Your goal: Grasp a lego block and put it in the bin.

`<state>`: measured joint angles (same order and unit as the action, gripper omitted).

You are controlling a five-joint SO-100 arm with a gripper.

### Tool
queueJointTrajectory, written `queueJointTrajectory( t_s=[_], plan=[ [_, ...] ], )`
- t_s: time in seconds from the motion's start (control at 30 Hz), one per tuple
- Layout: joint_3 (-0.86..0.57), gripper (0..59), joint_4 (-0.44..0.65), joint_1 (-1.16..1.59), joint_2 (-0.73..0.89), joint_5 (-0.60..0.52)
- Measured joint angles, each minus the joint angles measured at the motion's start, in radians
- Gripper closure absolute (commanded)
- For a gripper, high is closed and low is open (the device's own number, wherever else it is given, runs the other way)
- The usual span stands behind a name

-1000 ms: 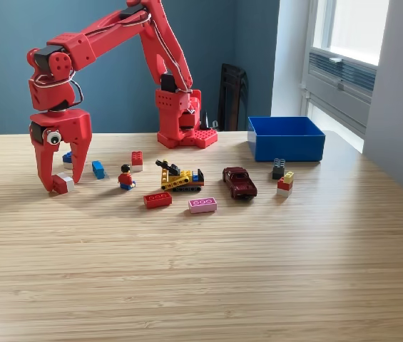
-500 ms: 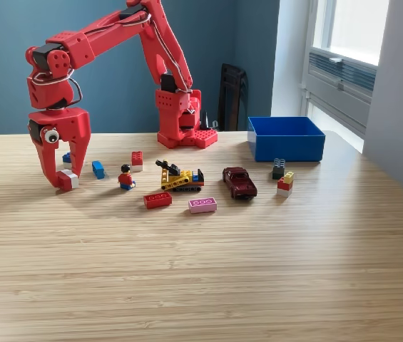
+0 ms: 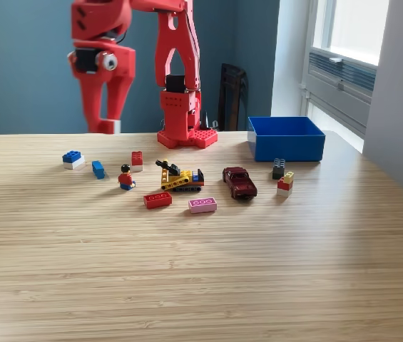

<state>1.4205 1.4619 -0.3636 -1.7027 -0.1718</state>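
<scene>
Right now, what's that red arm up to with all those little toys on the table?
The red arm has its gripper raised well above the table, shut on a small red and white brick held at its fingertips. The blue bin sits toward the exterior view's right, with no brick visible in it from here. Other bricks, a figure and a toy car lie on the table.

Bright, even daylight, sharp static background.
Light enters from the white-framed window at the exterior view's right; pane is blown out. Pale wooden table shows soft sheen, faint short shadows beside the small toy pieces. Raised red plastic gripper slightly motion-blurred. No visible edge distortion.
</scene>
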Motion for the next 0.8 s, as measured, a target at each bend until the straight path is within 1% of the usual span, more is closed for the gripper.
queueJointTrajectory(
  t_s=[0.13,0.2,0.37,0.53,0.6,0.8],
  plan=[
    [0.058,58.6,0.072,0.249,-0.120,-0.055],
    [0.089,58.6,0.098,0.382,-0.150,-0.091],
    [0.153,58.6,0.135,0.706,-0.170,-0.179],
    [0.181,58.6,0.161,1.011,-0.170,-0.255],
    [0.196,58.6,0.166,1.126,-0.170,-0.272],
    [0.262,58.6,0.169,1.396,-0.170,-0.256]
  ],
)
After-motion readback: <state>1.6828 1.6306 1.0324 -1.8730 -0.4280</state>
